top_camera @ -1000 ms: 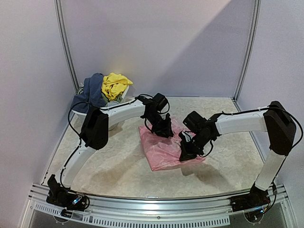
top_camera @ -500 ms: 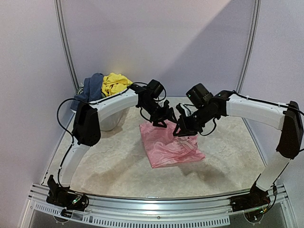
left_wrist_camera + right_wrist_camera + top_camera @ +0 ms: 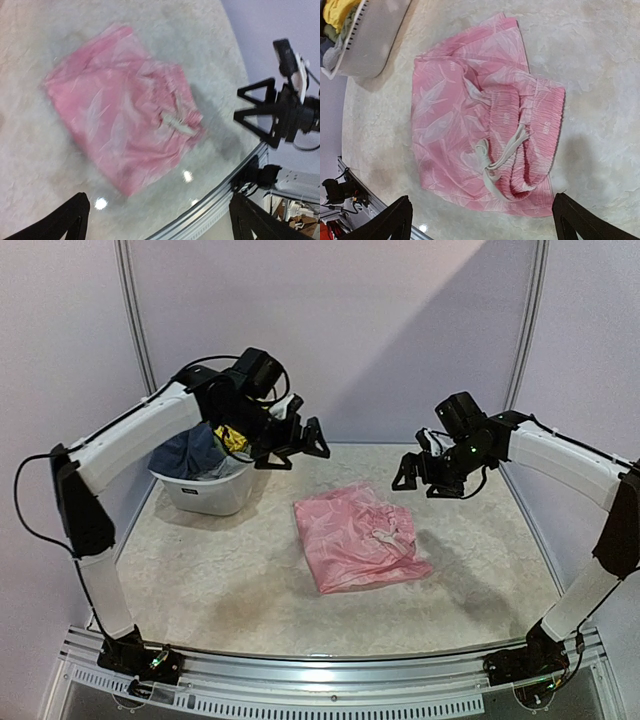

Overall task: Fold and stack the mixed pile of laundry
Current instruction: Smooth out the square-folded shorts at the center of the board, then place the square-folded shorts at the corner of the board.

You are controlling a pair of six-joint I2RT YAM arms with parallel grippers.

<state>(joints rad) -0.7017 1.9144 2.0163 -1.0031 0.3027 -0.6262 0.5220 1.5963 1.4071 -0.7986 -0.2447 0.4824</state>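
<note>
In the top view we read the left fingers (image 3: 296, 450) and right fingers (image 3: 418, 480) spread wide, empty; the crumpled pile (image 3: 195, 455) in the tub (image 3: 205, 498) lies just beside the left ones. Left wrist view: thin pink shorts (image 3: 120, 115) folded flat on the tabletop (image 3: 30, 150); right wrist view: gathered waistband (image 3: 540, 125) and cream drawstring (image 3: 492, 167) uppermost.

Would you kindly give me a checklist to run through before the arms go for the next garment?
1. Left fingers open and empty: ok.
2. Right fingers open and empty: ok.
3. Pink piece folded, lying flat on the table: ok.
4. Fingers above and clear of the pink piece: ok.
5. Yellow piece and blue piece lying in the white tub: ok.
6. Clear grasp point in the tub: cannot tell, left arm hides it.
</note>
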